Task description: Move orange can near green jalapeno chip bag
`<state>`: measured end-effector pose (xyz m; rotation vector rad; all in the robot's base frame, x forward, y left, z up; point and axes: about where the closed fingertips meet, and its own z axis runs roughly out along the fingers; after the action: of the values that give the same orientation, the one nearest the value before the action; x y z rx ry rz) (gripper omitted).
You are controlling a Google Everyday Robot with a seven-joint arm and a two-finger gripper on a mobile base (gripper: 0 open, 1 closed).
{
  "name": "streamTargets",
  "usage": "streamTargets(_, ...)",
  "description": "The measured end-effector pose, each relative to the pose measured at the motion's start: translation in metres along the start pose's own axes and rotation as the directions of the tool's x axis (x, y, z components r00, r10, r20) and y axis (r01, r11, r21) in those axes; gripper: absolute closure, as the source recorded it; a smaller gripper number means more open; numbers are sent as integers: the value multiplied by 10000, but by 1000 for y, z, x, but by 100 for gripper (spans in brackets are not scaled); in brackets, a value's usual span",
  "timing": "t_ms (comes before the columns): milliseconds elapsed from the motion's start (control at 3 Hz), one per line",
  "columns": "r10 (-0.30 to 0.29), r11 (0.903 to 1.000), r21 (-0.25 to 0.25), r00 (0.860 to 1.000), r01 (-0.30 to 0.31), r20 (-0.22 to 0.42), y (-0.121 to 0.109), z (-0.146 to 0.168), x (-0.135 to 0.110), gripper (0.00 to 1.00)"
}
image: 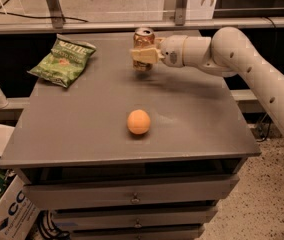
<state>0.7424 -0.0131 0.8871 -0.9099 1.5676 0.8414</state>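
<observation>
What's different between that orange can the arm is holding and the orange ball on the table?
The orange can is an upright cylinder with a silver top; the orange ball is a plain sphere. The can is clasped in the gripper, fingers shut on it, toward the back of the table; the ball lies free near the front. The can is a duller orange-brown, the ball brighter. Both are orange-toned.

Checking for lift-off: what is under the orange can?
Only table and shadow. The claw, at the table's back middle, is shut on the can, leaving its base in view; contact with the table cannot be seen.
</observation>
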Motion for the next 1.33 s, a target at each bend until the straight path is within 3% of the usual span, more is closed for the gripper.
streamTargets(667,-999,9908,-906,9949,1010,162,15,73,-6,100)
streamTargets(1333,-1949,9668,-1724,9806,1884,-217,45,128,-2,100)
